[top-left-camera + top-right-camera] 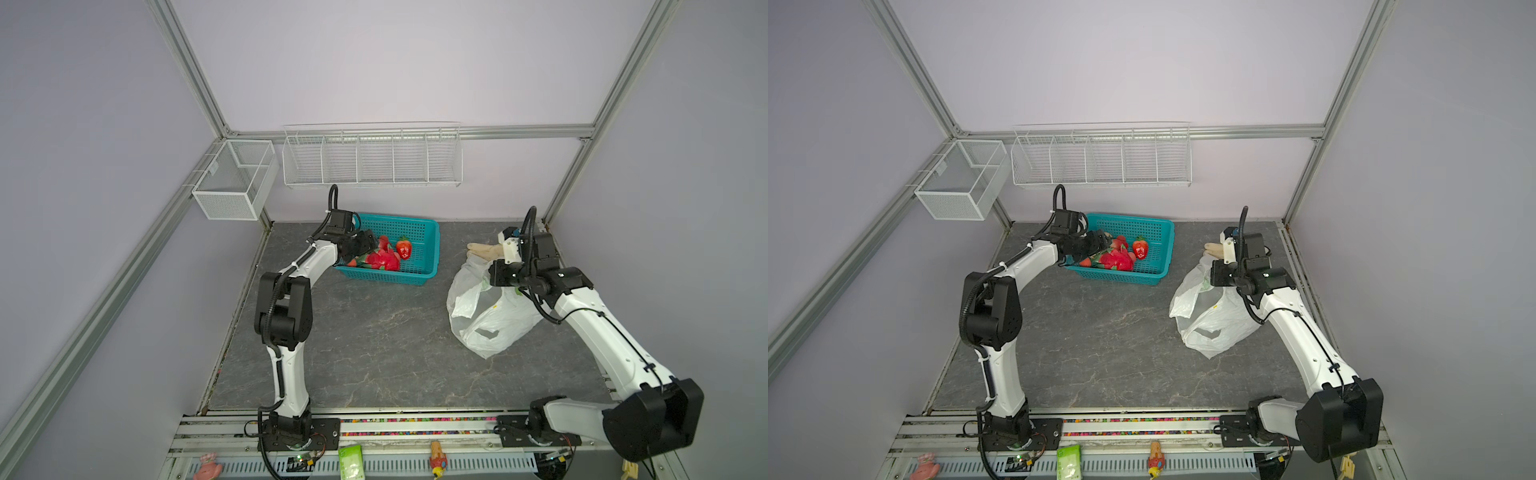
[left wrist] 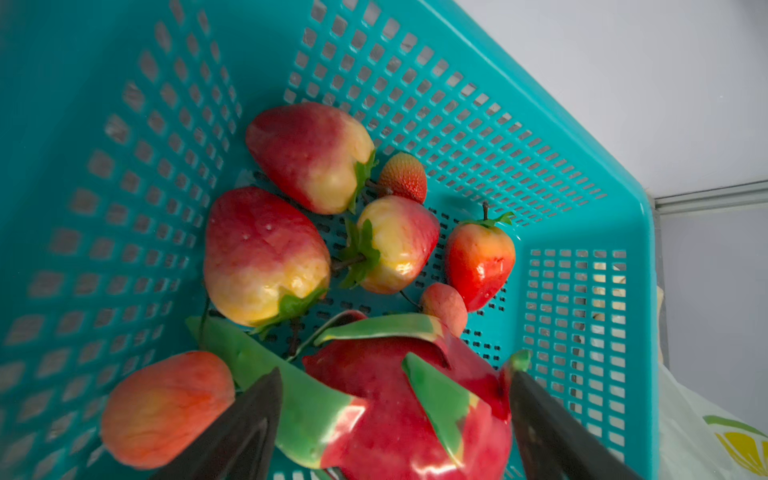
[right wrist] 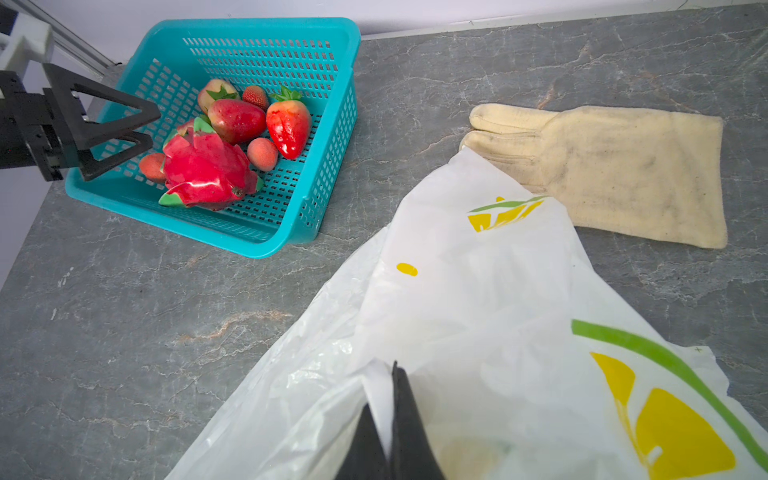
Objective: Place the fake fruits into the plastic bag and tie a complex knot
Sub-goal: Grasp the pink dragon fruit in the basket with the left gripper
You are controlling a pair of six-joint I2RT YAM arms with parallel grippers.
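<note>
**1. Bench** (image 1: pixel 374 340): grey and stone-patterned, carrying everything listed below.

**2. Plastic bag** (image 1: pixel 482 316): lying crumpled on the right side, well apart from the basket. My right tool (image 3: pixel 386 384) is clenching a fold of its film, I judge so that the mouth is standing ready for loading. In both top views my own wrist is hiding that pinch. Only the right wrist view is showing white film caught between the black fingers. No fruit is showing inside.

**3. Basket** (image 1: pixel 430 232): teal lattice, sitting at the back and holding all the fake fruits (image 3: pixel 232 133).

**4. Glove** (image 3: pixel 615 166): beige, lying flat behind the bag, whose edge is overlapping its fingers. I judge it is playing no part in the job.

**5. Big red fruit** (image 2: pixel 395 415): green-tipped scales, lying toward the basket's near side. My left tool (image 2: pixel 395 376) is standing released, one finger on each side of the fruit and gripping nothing. I judge it is lining up a pick. I cannot tell whether the fingers are touching the fruit.

**6. Smaller fruits**: the top views are showing little more than one glossy strawberry (image 2: pixel 480 262), since my arm is covering the rest. The left wrist view is laying out the red-and-yellow ones too.
</note>
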